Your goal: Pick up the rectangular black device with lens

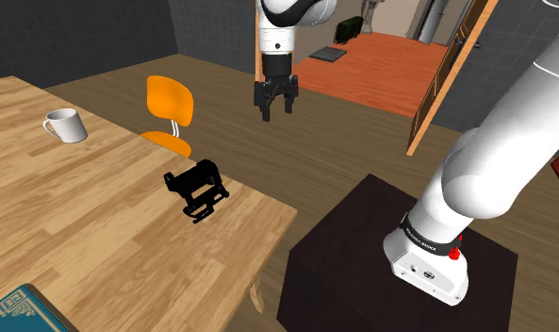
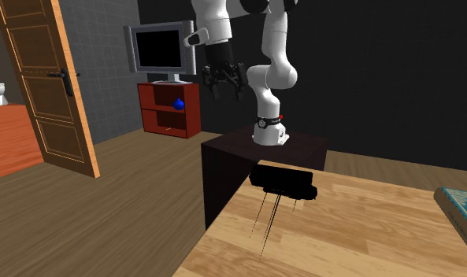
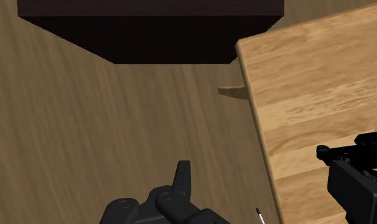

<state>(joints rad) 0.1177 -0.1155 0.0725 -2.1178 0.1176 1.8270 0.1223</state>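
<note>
The rectangular black device with a lens (image 1: 197, 187) lies on the wooden table (image 1: 89, 207), close to the corner nearest the stand. From across the table, the device (image 2: 284, 181) is a low dark block near the table's edge. My black gripper (image 1: 276, 107) hangs high in the air, beyond that corner and over the floor, well apart from the device. Its fingers point down, open, with nothing between them. The second exterior view has the gripper (image 2: 222, 83) above and behind the stand. In the wrist view, part of the device (image 3: 358, 178) lies on the table (image 3: 308, 83) off to one side of the hand.
An orange chair (image 1: 169, 108) stands behind the table, below the gripper's left. A white mug (image 1: 65, 124) sits far back on the table, and a teal book (image 1: 23, 311) at its near edge. The dark stand (image 1: 390, 245) is beside the table corner. An open wooden door (image 1: 452, 71) leans at the right.
</note>
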